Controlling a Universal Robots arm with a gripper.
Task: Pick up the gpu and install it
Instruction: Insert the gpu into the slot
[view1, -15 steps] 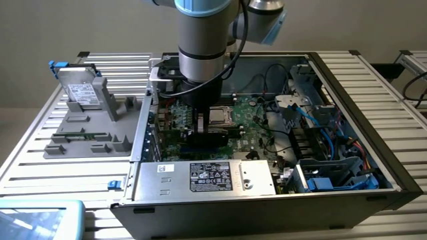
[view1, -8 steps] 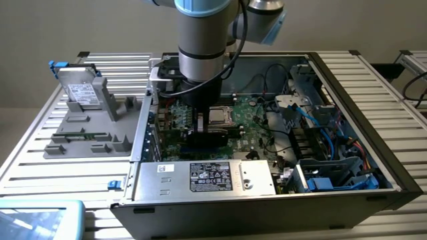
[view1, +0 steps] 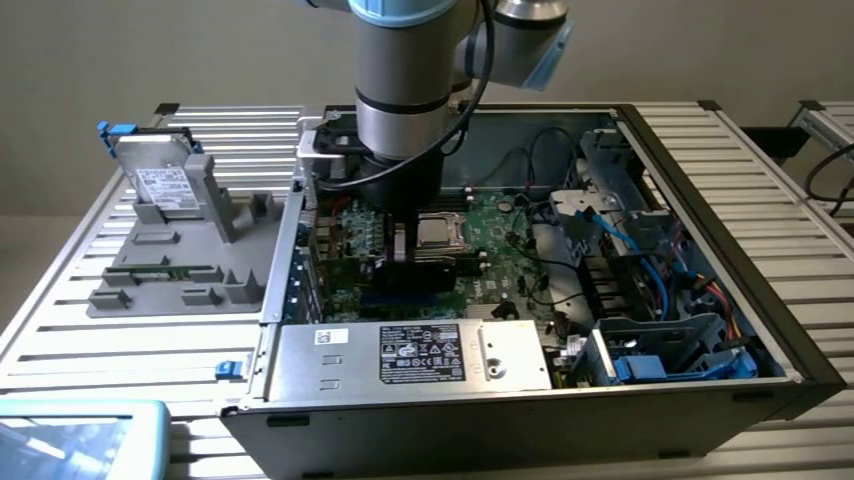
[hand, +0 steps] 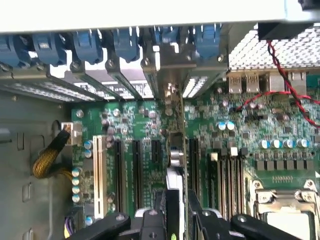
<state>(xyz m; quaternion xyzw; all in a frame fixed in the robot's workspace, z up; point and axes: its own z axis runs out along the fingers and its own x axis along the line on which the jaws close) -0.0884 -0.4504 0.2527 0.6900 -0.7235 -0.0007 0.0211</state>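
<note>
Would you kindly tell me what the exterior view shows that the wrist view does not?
Exterior view: the silver hard drive on its grey tray, the labelled power supply and the arm. Wrist view: blue slot latches, black expansion slots and a yellow sleeved cable. Both: the green motherboard, the CPU socket, and the gripper holding the gpu edge-on over the board.
</note>
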